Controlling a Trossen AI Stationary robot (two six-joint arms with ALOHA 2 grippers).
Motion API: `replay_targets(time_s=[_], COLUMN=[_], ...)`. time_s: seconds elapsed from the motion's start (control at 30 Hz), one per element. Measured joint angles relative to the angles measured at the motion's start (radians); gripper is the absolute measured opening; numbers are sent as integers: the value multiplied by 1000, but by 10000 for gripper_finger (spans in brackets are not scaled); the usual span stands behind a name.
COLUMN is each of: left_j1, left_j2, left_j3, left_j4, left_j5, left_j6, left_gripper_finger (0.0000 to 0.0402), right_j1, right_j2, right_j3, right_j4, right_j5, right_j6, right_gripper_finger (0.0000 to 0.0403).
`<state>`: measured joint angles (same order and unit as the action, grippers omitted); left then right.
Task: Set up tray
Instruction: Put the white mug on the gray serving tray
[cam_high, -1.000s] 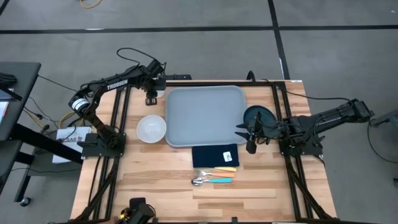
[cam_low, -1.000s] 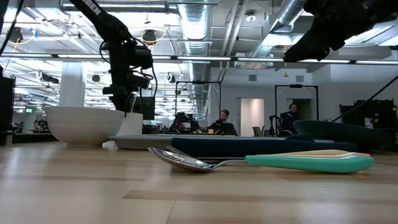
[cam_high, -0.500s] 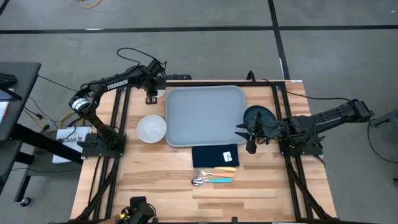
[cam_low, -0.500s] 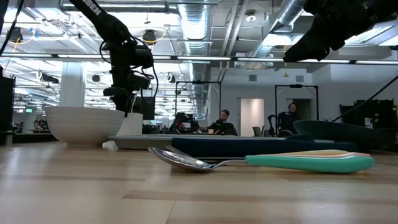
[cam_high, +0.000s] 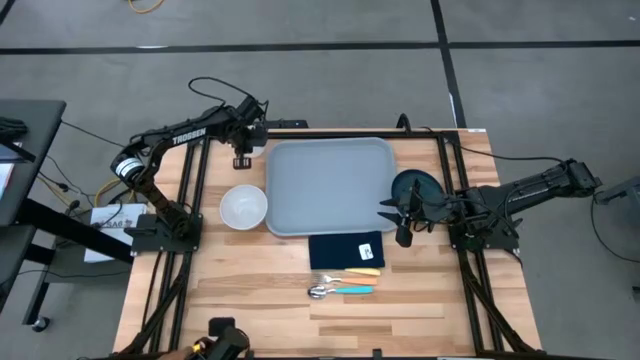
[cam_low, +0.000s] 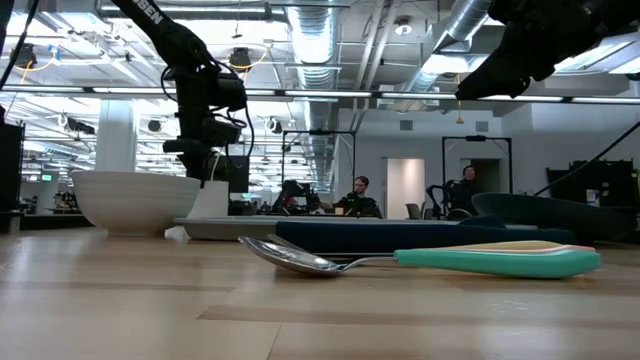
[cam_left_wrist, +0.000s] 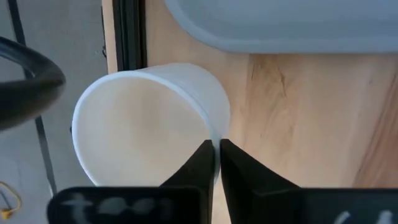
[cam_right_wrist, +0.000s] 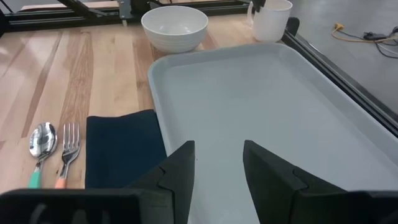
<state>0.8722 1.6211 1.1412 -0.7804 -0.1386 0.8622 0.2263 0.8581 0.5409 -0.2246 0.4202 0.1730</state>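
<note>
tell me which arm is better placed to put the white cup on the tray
Left. Its gripper has its jaws shut on the rim of the cup, right beside the tray. The right gripper hovers open at the tray's opposite edge, far from the cup.

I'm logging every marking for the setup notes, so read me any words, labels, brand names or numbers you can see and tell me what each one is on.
"TROSSEN": white letters along the left arm in the high view; the same lettering shows in the low view only as a cut-off fragment.
White tag on the navy napkin: too small to read.
Papers on the floor beside the table's left side: print too blurred to read.
Nothing else legible.
</note>
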Motion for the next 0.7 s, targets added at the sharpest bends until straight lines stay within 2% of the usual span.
replay_targets(time_s=[0.5, 0.7], left_j1=[-70, -115], left_j2=[0, 0], left_j3=[0, 0], left_j4=[-20, -4], left_j5=[-185, -297], left_j6=[245, 308], left_gripper_finger=[2, 0], right_j1=[0, 0], right_j2=[0, 0], right_j3=[0, 0], right_j4=[0, 0], right_j5=[0, 0], right_j6=[0, 0], right_gripper_finger=[129, 129])
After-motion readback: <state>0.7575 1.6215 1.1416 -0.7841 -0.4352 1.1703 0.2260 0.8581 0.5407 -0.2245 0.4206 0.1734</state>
